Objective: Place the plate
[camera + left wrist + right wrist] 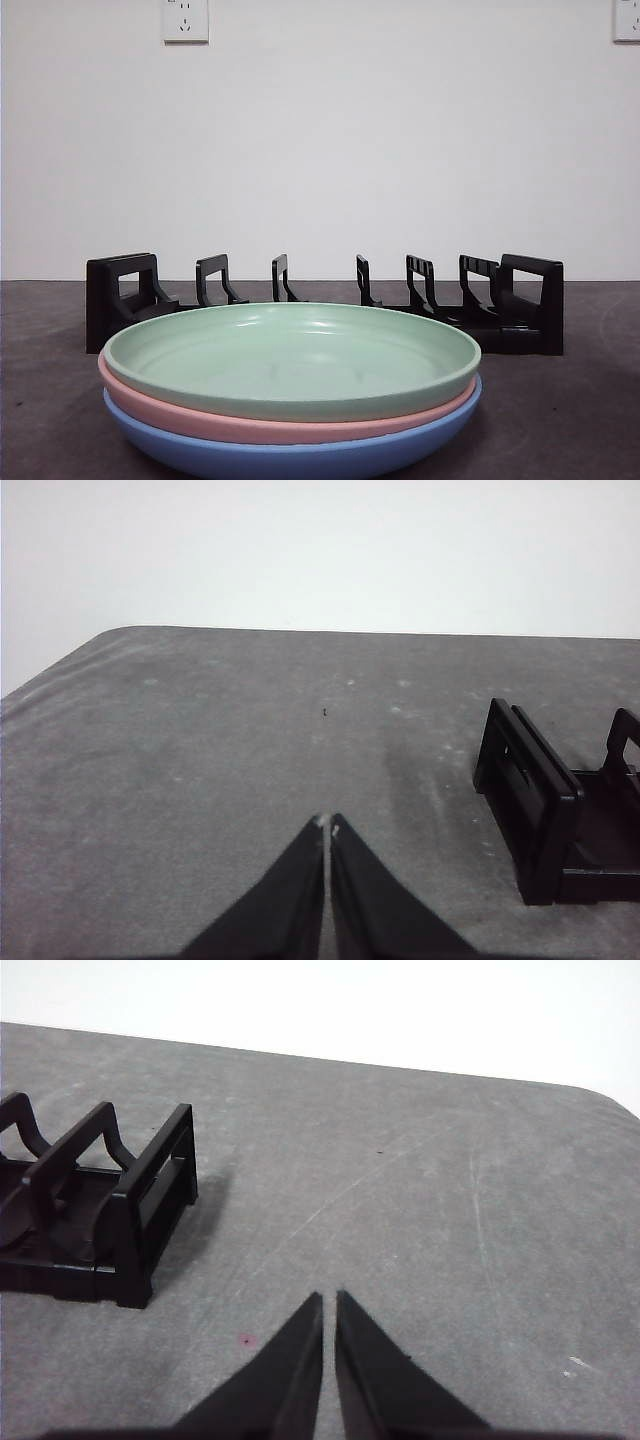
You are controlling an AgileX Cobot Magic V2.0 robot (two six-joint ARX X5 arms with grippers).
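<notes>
Three plates are stacked near the camera in the front view: a green plate [292, 358] on top, a pink plate [250, 424] under it, a blue plate [300, 458] at the bottom. Behind them stands a black plate rack [325, 300] with upright dividers and no plate in it. My left gripper [327, 827] is shut and holds nothing, hovering over bare table beside one end of the rack [560, 810]. My right gripper [329, 1300] is shut too, holding nothing, near the other end of the rack [100, 1215]. Neither gripper shows in the front view.
The dark grey table [570, 410] runs back to a white wall with two sockets [185, 20]. The table's rounded corners show in both wrist views [110, 640] [600, 1095].
</notes>
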